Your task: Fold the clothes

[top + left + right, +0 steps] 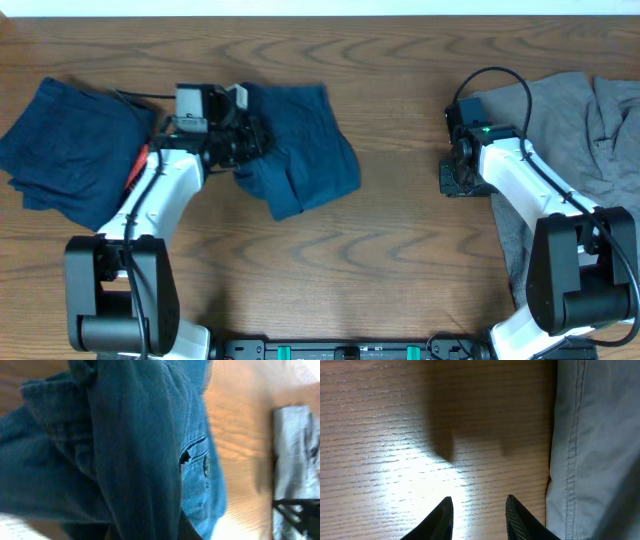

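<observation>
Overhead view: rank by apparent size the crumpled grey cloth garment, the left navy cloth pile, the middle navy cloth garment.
1. Crumpled grey cloth garment, partly under the right arm.
2-3. Left navy cloth pile and middle navy cloth garment look alike; unranked.

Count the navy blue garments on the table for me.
2. One navy pile lies far left on the table; it may hide more layers. The other navy garment sits left of centre, pinched by the left claw.
</observation>
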